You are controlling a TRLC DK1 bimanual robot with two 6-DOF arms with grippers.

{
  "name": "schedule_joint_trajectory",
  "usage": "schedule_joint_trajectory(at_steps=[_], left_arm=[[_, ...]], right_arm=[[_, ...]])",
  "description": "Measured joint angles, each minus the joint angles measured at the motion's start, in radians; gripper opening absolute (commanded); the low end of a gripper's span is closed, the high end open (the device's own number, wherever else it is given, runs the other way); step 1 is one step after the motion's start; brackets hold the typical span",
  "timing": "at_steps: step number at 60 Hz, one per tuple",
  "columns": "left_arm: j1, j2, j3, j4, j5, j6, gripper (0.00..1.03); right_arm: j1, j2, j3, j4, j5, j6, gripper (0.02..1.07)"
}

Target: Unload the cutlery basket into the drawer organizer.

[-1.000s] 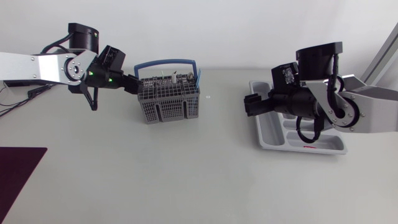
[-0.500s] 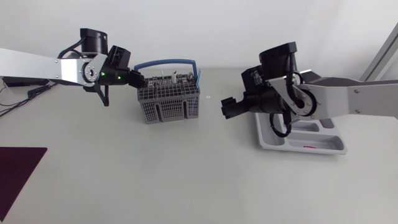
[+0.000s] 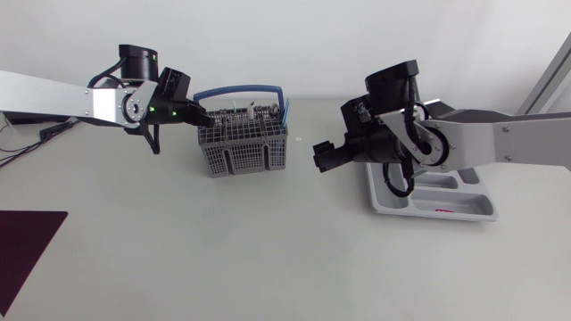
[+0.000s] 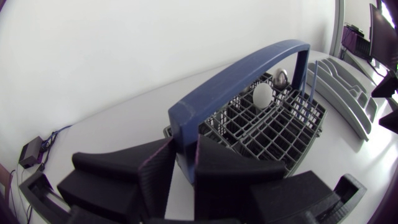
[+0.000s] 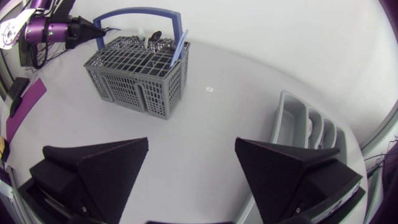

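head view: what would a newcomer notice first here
The grey cutlery basket with its blue handle stands left of centre, and the left end effector is shut on that handle's end. The right end effector hangs open between the basket and the drawer organizer at the right.

The basket (image 3: 243, 150) is matt grey plastic mesh, its handle (image 3: 239, 89) smooth blue plastic with a faint sheen. A spoon (image 4: 281, 77) in the basket is shiny metal. The organizer (image 3: 446, 207) is smooth, slightly glossy grey plastic. The table (image 3: 223, 250) is smooth and matt. The left gripper (image 4: 185, 158) and right gripper (image 5: 193, 146) are matt black.
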Motion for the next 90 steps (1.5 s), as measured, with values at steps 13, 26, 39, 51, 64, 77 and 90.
schedule_joint_trajectory(at_steps=[13, 26, 39, 51, 64, 77, 90], left_arm=[[-0.019, -0.095, -0.115, -0.003, 0.020, 0.017, 0.29], [-0.016, -0.229, -0.216, -0.121, 0.089, 0.054, 0.29], [-0.018, -0.437, -0.392, -0.199, 0.134, 0.082, 0.30], [-0.084, -0.540, -0.480, -0.212, 0.134, 0.082, 0.61], [-0.103, -0.580, -0.519, -0.205, 0.141, 0.082, 0.92], [-0.109, -0.608, -0.565, -0.201, 0.140, 0.083, 0.97], [-0.110, -0.694, -0.592, -0.251, 0.125, 0.105, 0.97]], right_arm=[[0.002, 0.000, 0.000, 0.000, 0.000, 0.000, 1.02], [0.021, -0.006, -0.009, -0.024, 0.000, -0.001, 1.02], [0.026, -0.110, -0.103, -0.049, -0.001, -0.039, 1.02], [0.046, -0.208, -0.177, -0.074, -0.001, -0.069, 1.02], [0.049, -0.351, -0.223, -0.158, -0.022, -0.076, 1.02], [0.052, -0.461, -0.242, -0.257, -0.084, -0.076, 1.02], [0.052, -0.486, -0.243, -0.322, -0.160, -0.083, 1.02]])
